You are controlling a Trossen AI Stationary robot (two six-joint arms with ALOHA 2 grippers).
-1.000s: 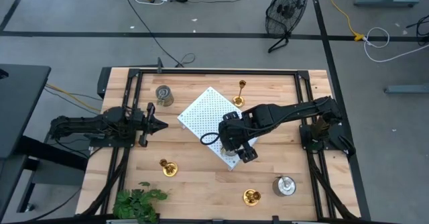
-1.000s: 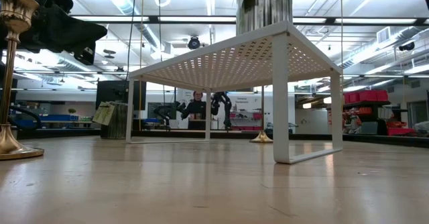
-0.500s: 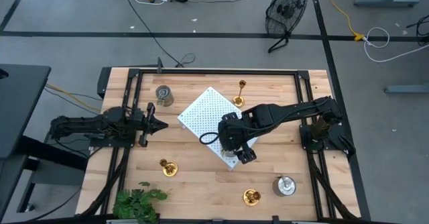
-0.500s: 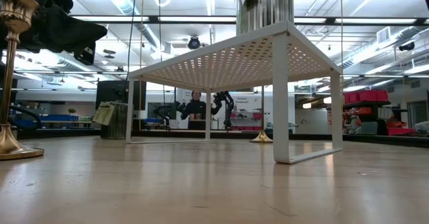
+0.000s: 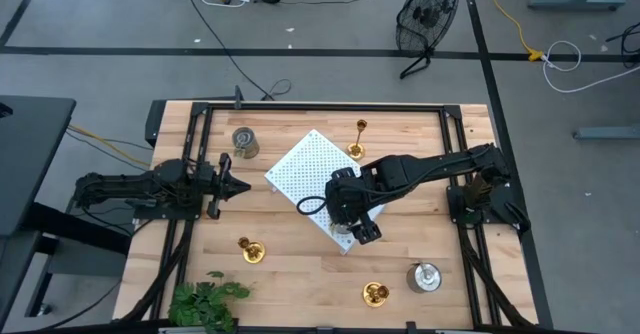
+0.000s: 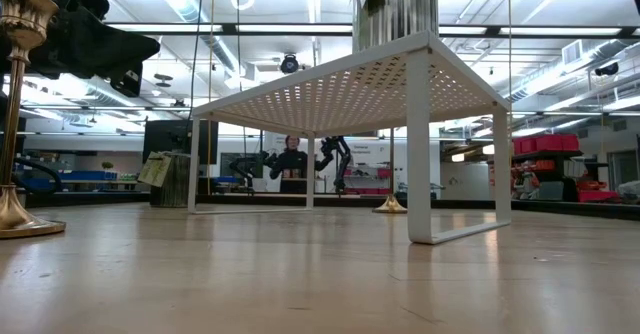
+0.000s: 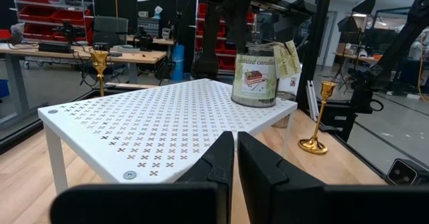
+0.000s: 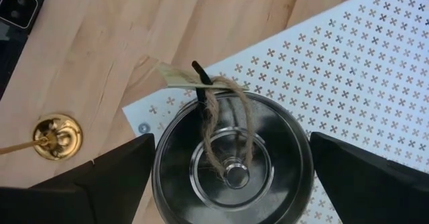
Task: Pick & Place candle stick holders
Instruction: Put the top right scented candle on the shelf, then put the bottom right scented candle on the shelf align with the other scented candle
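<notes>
A silver-grey holder [image 8: 232, 155], a lidded jar with a twine loop and a paper tag, stood on a corner of the white perforated board [image 5: 318, 179], close to the board's edge. The right gripper [image 5: 351, 219] was directly above it with its fingers [image 8: 107, 184] spread wide on both sides of the jar, not touching it.

Around the board, one brass holder [image 5: 358, 139] stood near its far corner, and another silver-grey holder [image 5: 244, 141] stood on the wood beside its left corner. Two more brass holders [image 5: 250, 250] [image 5: 375, 293] and a third silver-grey one [image 5: 424, 276] stood well apart from the board, toward the near table edge, with open wood between them. The green plant [image 5: 205, 301] lay at the near-left corner.

The left gripper [image 5: 235, 184] waited left of the board, its jaws pressed together, holding nothing.
</notes>
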